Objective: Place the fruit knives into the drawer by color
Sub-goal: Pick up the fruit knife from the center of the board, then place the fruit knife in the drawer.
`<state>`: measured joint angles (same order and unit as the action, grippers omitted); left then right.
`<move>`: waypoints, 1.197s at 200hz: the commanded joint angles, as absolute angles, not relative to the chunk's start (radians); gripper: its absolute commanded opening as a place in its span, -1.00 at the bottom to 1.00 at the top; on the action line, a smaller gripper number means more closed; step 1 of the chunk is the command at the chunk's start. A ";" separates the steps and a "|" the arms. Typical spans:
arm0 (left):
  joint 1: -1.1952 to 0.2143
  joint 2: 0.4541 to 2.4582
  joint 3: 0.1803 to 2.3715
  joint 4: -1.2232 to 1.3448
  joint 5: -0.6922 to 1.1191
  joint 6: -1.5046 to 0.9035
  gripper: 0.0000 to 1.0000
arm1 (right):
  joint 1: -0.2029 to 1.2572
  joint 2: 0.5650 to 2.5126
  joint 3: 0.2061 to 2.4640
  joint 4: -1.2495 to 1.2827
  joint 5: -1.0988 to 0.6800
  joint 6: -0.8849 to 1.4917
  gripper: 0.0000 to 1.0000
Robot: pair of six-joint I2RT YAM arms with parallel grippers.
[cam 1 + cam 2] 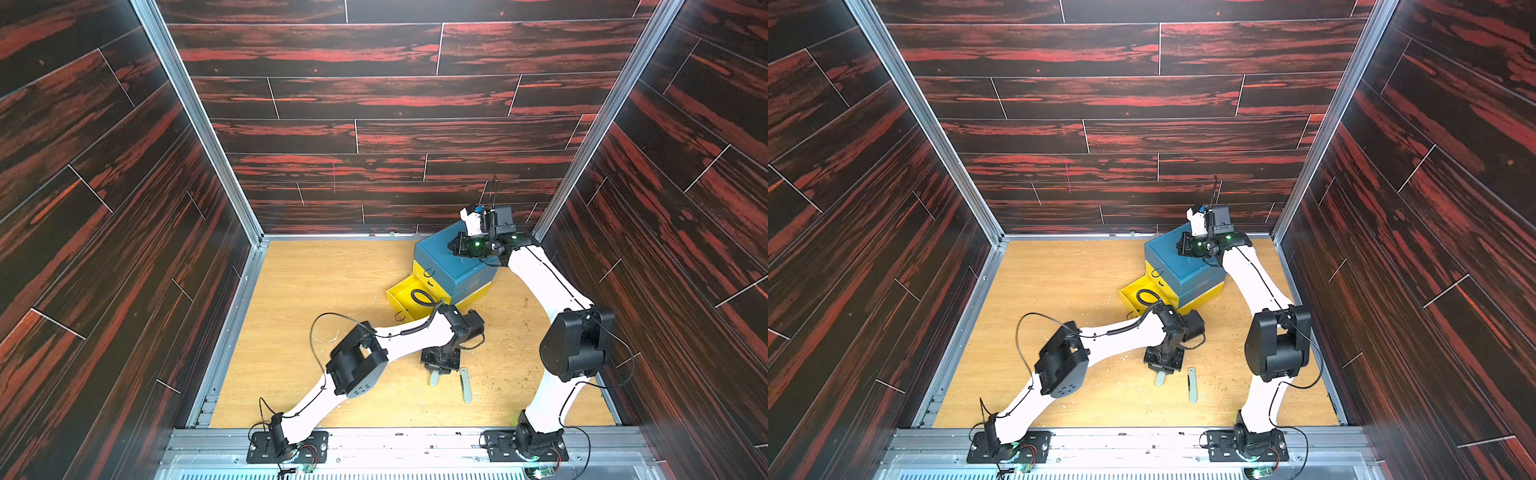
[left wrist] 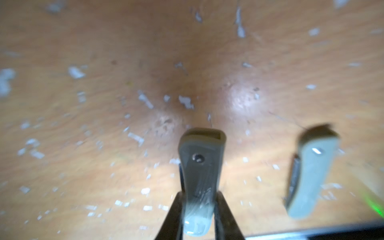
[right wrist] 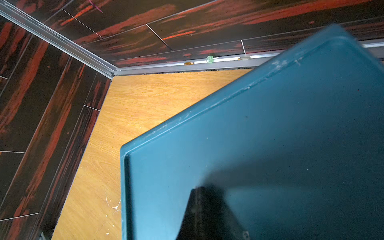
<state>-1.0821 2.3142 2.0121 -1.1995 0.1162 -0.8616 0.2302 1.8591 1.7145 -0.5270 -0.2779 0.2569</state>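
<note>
Left arm's down low over the counter (image 1: 324,282), near the front. The left gripper (image 1: 439,369) is clamped on a grey-green knife (image 1: 434,379). In the left wrist view the two dark fingers (image 2: 225,214) press in on either side of its handle, with the rivet end of the knife (image 2: 200,166) sticking out past them. I can't tell whether it's clear of the wood or touching it.

Just beside it on the robot's right lies a second knife (image 1: 465,384), the same grey-green. It's flat on the counter and apart from the gripper, with nothing touching it. Both top views show the pair roughly side by side, the loose one (image 1: 1192,385) a little nearer the front edge. White flecks and scuffs are scattered over the wood around them.

Behind the left arm sits the drawer cabinet (image 1: 436,259), with a teal top and yellow drawers, set at an angle toward the back right corner. Its bottom drawer (image 1: 399,297) is pulled out toward the left arm, and a looped cable off the arm hangs over part of it. What's inside I can't make out.

The right arm reaches far back, and the right gripper (image 1: 455,247) is over the cabinet's teal top. In the right wrist view it (image 3: 207,207) is a single dark wedge against the teal, jaws together and holding nothing.
</note>
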 commanded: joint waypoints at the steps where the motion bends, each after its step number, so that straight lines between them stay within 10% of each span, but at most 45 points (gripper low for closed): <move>1: -1.081 2.202 2.010 -1.221 0.084 -0.885 -0.79 | 0.232 1.956 1.631 -0.824 -0.193 0.252 -1.00; 116: -0.928 2.060 2.016 -1.215 -0.105 -0.958 -0.78 | 0.232 1.954 1.625 -0.824 -0.187 0.256 -1.00; 239: -0.761 2.360 2.359 -1.228 -0.030 -1.028 -0.81 | 0.233 1.951 1.613 -0.816 -0.190 0.259 -1.00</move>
<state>-0.7696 2.3341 2.3211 -1.1812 -0.0551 -0.9962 0.2302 1.8530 1.7008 -0.5129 -0.2760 0.2577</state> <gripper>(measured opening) 0.253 0.049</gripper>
